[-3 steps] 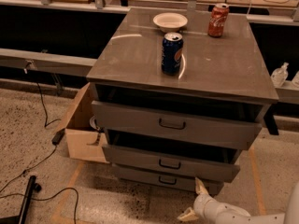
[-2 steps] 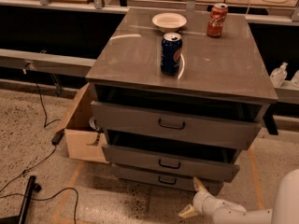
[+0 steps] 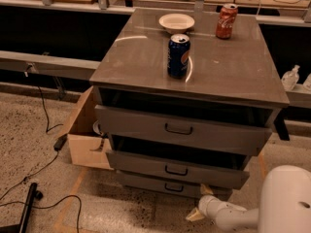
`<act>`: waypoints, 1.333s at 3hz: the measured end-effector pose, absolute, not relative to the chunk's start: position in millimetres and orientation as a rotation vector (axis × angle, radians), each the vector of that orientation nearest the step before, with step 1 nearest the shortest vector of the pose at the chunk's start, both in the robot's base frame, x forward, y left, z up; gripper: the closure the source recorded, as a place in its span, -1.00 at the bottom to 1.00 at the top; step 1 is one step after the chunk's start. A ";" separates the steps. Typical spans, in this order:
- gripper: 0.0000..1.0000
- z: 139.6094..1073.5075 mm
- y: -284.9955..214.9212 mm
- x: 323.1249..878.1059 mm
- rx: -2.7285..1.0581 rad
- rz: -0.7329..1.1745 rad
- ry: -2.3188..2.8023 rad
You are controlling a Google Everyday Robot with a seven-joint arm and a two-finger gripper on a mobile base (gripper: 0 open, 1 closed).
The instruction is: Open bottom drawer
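In the single camera view you have the grey cabinet [image 3: 146, 96] in the middle of the frame, seen from above and in front. The bottom drawer [image 3: 146, 180] is the lowest and narrowest of its three fronts, down near the speckled floor [image 3: 34, 144], with a small dark loop handle [image 3: 173, 187] at its centre. It sits set back under the middle drawer [image 3: 146, 163], which stands forward under the top drawer [image 3: 141, 124]; each of those two has a dark gap above it. Your tool [image 3: 200, 203] is low at the lower right, just off the bottom drawer's right end and clear of the handle. It is released: its two cream fingers [image 3: 206, 190] are spread, one pointing up toward the drawer's lower right corner and the other angled down toward the floor, with nothing between them. The pale arm [image 3: 233, 216] runs back to the white robot body [image 3: 286, 203] at the right edge. On the counter [image 3: 233, 67] stand a blue can [image 3: 178, 56], near the front, and a red can [image 3: 226, 14] at the back, with a white bowl [image 3: 176, 22] to the red can's left. You can see a round emblem on the blue can and white script on the red one, but neither can be read. An open cardboard box [image 3: 85, 140] sits against the cabinet's left side, and black cables [image 3: 43, 110] trail across the floor.
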State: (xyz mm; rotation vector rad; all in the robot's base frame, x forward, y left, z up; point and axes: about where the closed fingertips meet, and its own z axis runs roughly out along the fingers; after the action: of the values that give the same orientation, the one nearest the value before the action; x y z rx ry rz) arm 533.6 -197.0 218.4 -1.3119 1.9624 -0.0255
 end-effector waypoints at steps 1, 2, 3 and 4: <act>-1.00 203.9 -198.8 538.3 -1.331 -0.046 1.979; -1.00 196.8 -198.0 542.7 -1.341 -0.058 1.978; -0.66 191.5 -198.4 545.5 -1.333 -0.051 1.984; 1.00 194.8 -188.7 548.1 -1.374 0.003 1.971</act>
State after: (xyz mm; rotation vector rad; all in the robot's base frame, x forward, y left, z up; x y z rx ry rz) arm 548.1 -188.7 194.8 -1.3741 1.9709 0.0029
